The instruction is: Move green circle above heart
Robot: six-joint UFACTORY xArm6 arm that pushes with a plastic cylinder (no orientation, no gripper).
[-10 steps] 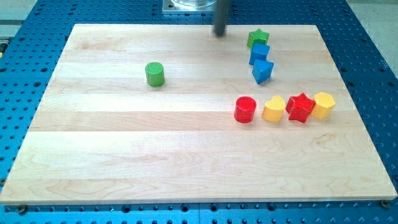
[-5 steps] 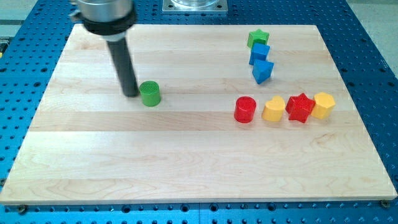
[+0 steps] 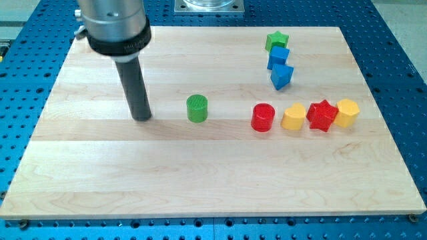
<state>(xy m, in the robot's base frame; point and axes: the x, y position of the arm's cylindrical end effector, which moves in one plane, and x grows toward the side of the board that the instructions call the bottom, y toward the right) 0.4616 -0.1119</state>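
The green circle (image 3: 197, 108) is a short green cylinder left of the board's middle. The yellow heart (image 3: 293, 117) lies to its right, in a row with other blocks. My tip (image 3: 141, 117) rests on the board to the left of the green circle, with a clear gap between them. The green circle sits level with the heart's row, left of the red cylinder (image 3: 263, 117).
A red star (image 3: 322, 115) and a yellow hexagon-like block (image 3: 347, 112) follow the heart to the right. Above them stand a green star (image 3: 276, 41), a blue cube (image 3: 279, 57) and a blue triangle (image 3: 281, 76). The wooden board (image 3: 100, 187) lies on a blue perforated table.
The rod came from the view's top to the green circle's left. The green circle slid right and slightly down, and now sits apart from my tip.
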